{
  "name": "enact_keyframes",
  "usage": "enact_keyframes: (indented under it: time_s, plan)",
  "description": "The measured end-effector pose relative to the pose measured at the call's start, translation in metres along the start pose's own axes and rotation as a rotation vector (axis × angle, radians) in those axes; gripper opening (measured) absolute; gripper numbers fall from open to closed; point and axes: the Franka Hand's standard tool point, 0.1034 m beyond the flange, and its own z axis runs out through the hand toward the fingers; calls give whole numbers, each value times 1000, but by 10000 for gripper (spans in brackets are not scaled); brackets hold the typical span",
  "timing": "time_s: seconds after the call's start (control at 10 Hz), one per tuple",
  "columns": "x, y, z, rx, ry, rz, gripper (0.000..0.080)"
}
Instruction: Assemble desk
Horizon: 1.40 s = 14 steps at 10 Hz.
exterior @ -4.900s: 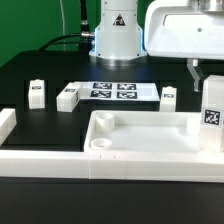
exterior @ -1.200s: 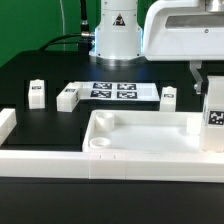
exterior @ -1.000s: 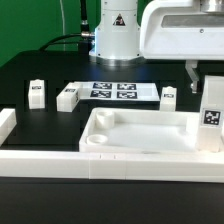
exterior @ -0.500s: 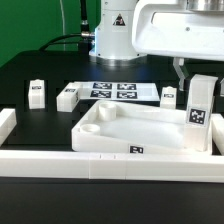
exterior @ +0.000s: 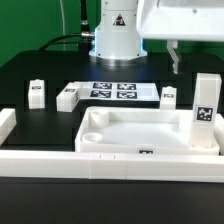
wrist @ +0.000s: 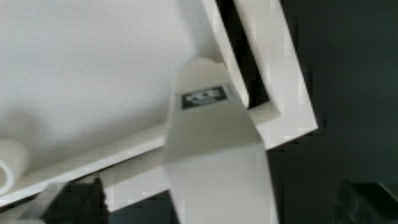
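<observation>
The white tray-like tabletop (exterior: 120, 135) lies against the front border wall. One white tagged leg (exterior: 207, 115) stands upright in its corner socket at the exterior view's right. My gripper (exterior: 200, 55) is open above this leg; one finger (exterior: 175, 58) hangs clear of it on the exterior view's left. In the wrist view the same leg (wrist: 210, 150) runs up between my dark fingers (wrist: 71, 203), over the tabletop (wrist: 89, 70). Three more legs lie loose behind: one (exterior: 37, 93), a second (exterior: 68, 97) and a third (exterior: 168, 96).
The marker board (exterior: 112, 90) lies behind the tabletop. The long white border wall (exterior: 40, 160) runs along the front, with another white piece behind it at the exterior view's left. The robot base (exterior: 118, 35) stands at the back.
The tabletop with the leg swung and slid toward the exterior view's left, then squared against the wall. My gripper let go of the leg and rose.
</observation>
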Motion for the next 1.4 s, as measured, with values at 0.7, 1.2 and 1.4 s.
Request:
enact_keyframes:
  time_s: [0.7, 1.2, 1.4]
  plan:
    - [-10, 10, -4, -4, -8, -21, 648]
    - [-68, 26, 26, -5, -5, -66, 648]
    - [-73, 31, 32, -3, 2, -84, 648]
